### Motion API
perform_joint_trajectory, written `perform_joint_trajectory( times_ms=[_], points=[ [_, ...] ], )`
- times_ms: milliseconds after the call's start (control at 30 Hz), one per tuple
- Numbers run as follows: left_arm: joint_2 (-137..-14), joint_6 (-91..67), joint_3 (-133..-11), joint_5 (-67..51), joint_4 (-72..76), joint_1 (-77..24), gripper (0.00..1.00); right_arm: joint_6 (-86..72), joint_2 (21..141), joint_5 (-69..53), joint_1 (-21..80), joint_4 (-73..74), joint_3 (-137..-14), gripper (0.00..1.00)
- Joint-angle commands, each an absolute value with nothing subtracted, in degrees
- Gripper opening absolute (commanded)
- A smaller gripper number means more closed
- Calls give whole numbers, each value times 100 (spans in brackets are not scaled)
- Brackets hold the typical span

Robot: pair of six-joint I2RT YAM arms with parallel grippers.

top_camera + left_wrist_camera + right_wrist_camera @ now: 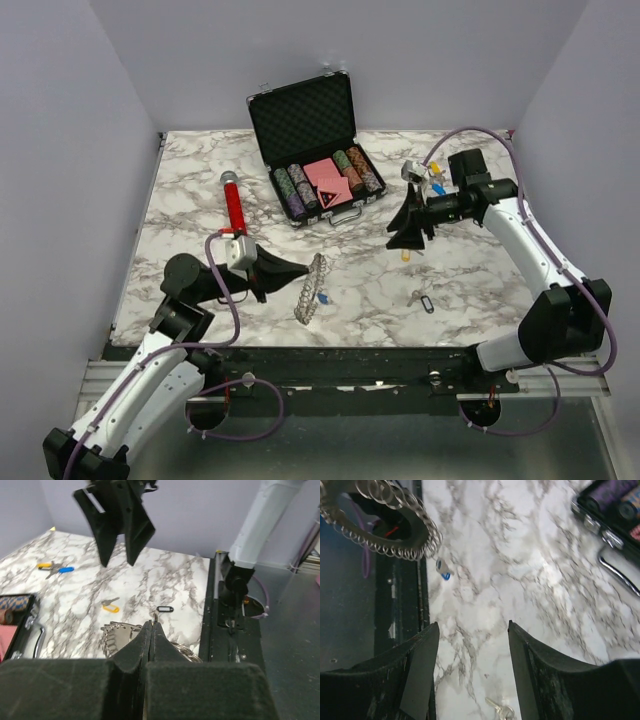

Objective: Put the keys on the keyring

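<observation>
Left pincer (298, 268) is clenched on the keyring (311, 288), gripping it at the rim. The ring hangs on edge above the tabletop (200, 170), tilted rather than flat. In the left wrist view the fingertips (151, 626) are pressed together, with the fringe of small metal rings (117, 632) spreading out on both sides below them.

Right pincer (403, 235) is released, jaws well apart and nothing between them. It hovers above the tabletop, right of centre, well apart from the keyring. In the right wrist view marble and a silver key show in the gap (472, 625), and the keyring (422, 532) sits in the upper left corner.

Keys:
- yellow-tag key (405, 254) lies flat on the tabletop just beside the right pincer
- black-tag key (424, 300) lies nearer the front edge, on the right
- blue tag (326, 297) shows just beside the keyring; whether it touches, cannot tell
- another yellow and blue pair (55, 569) lies farther back, by the right arm's wrist

An open chip case (315, 150) stands at the back centre, with a red cylinder (234, 205) to its left.
</observation>
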State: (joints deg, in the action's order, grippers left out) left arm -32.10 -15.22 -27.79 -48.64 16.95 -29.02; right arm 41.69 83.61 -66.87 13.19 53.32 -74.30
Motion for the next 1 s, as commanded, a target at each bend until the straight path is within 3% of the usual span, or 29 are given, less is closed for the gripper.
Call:
perform_joint_trajectory(
  times_ms=[0,267,500,967],
  points=[
    [-3489,-1512,-2988,-5299,1529,-2374,0,3298,8060,-5776,793,4334,-6839,65],
    [-3595,-1037,-3033,-5406,1362,-2048,0,2267,8384,-5142,-527,3524,-6328,64],
    [-3111,-686,-2716,-4984,1213,-2048,0,2638,8805,-5080,-633,3806,-6363,64],
    [-3120,-475,-2777,-4948,1002,-2048,0,2355,11266,-4817,-537,4376,-7724,49]
  ],
)
